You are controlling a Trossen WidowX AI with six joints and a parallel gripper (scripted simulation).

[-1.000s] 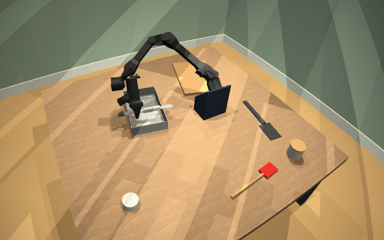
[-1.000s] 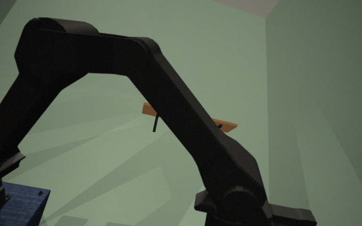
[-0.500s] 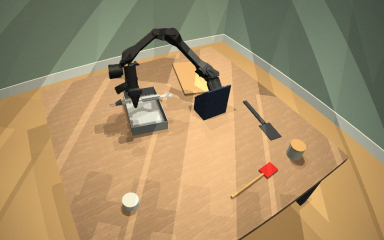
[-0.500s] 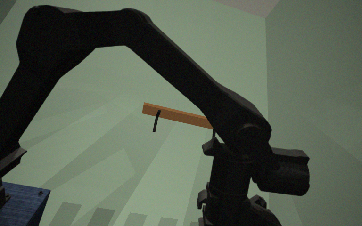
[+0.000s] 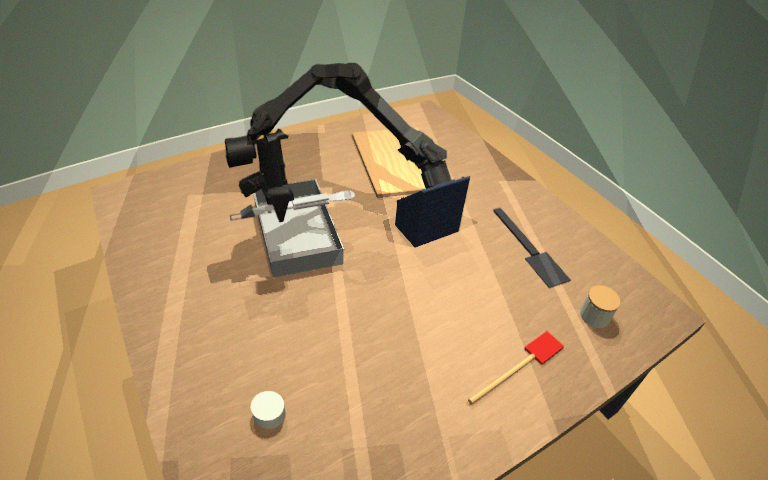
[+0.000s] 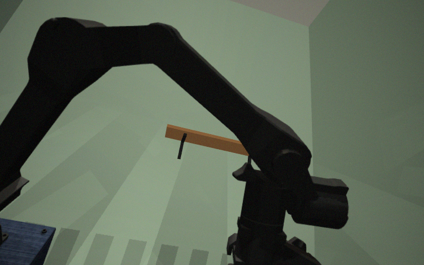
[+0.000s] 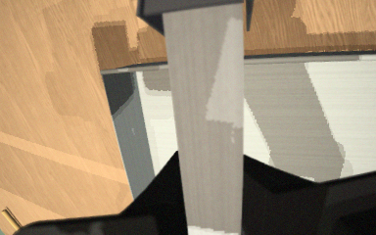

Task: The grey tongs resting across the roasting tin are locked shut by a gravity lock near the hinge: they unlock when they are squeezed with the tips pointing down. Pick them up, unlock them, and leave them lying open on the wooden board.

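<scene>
The grey tongs [image 5: 314, 199] [image 7: 208, 122] are held above the grey roasting tin [image 5: 308, 260] [image 7: 129, 137], their tips past its right rim and their hinge end past its left rim. My gripper [image 5: 280, 211] [image 7: 200, 155] points straight down over the tin and is shut on the tongs near their middle. In the wrist view the tongs run up between my two dark fingers. The light wooden board [image 5: 385, 161] lies flat at the back of the table, right of the tin and partly behind my arm.
A dark blue panel [image 5: 433, 211] [image 6: 21, 243] stands upright right of the tin. A black spatula [image 5: 532, 249], a cork-lidded jar [image 5: 600, 306], a red-headed spatula [image 5: 518, 365] and a white cylinder [image 5: 267, 408] lie elsewhere on the table. An orange wall shelf [image 6: 203, 138] shows in the exterior view.
</scene>
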